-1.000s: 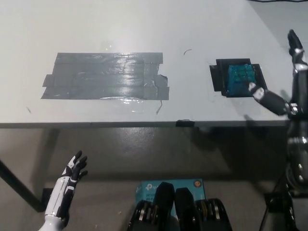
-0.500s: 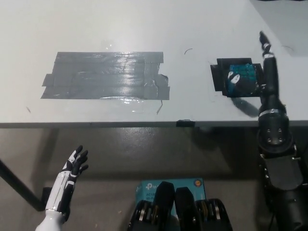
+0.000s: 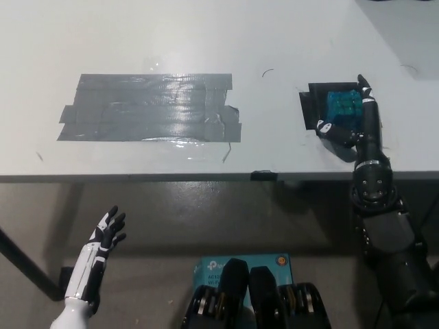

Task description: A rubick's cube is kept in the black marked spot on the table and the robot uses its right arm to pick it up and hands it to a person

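We see right hand (image 3: 351, 123), fingers apart, cupping cube (image 3: 343, 106) on black patch (image 3: 309, 110), upper right, pre-grasp; left hand (image 3: 104, 240) idle, fingers spread, lower left.

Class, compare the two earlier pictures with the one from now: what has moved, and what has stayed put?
The black right hand has swung in from the table's right edge and come down around the Rubik's cube, fingers either side, not yet closed on it. The cube remains on its black marked spot. The white left hand stays open below the table; the grey tape patch is unchanged.
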